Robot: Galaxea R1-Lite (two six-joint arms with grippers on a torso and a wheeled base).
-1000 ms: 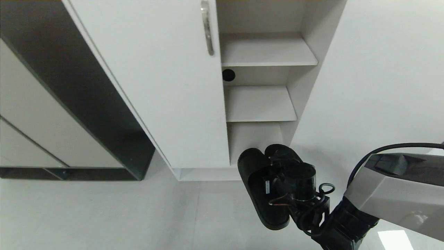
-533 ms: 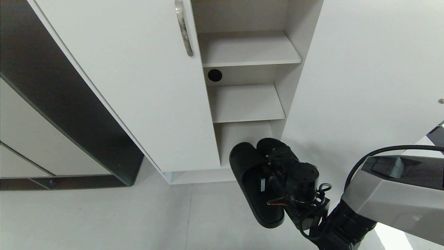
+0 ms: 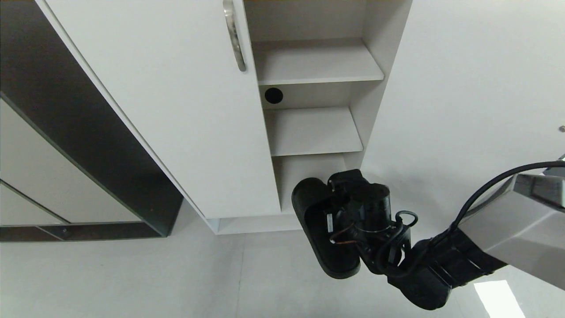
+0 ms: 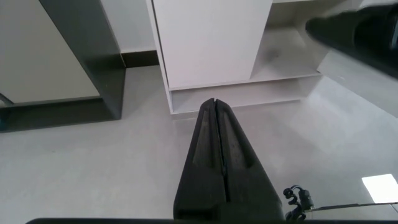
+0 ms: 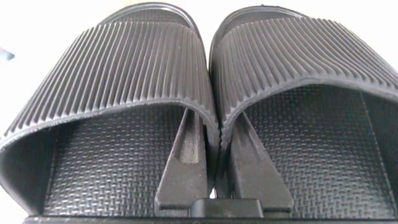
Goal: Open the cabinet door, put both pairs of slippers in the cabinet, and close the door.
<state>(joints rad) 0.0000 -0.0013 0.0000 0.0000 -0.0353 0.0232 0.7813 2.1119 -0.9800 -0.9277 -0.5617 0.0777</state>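
A pair of black slippers (image 3: 315,225) hangs side by side just above the floor, in front of the cabinet's lowest compartment (image 3: 309,170). My right gripper (image 3: 340,206) is shut on the pair. In the right wrist view one finger sits inside each slipper (image 5: 143,81), and the right gripper (image 5: 214,165) pinches their adjoining inner walls. The white cabinet door (image 3: 176,110) with its metal handle (image 3: 234,39) stands shut to the left. My left gripper (image 4: 214,111) is shut and holds nothing, low over the grey floor before the cabinet base (image 4: 249,94).
Two bare white shelves (image 3: 313,131) (image 3: 315,62) lie above the lowest compartment. A dark panel (image 3: 88,132) runs beside the shut door on the left. An open white door (image 3: 463,88) borders the cabinet on the right. Grey floor (image 3: 154,274) spreads in front.
The head camera shifted, so the cabinet slid left in the picture. My right arm carried the slippers a little closer to the lowest compartment and its wrist turned.
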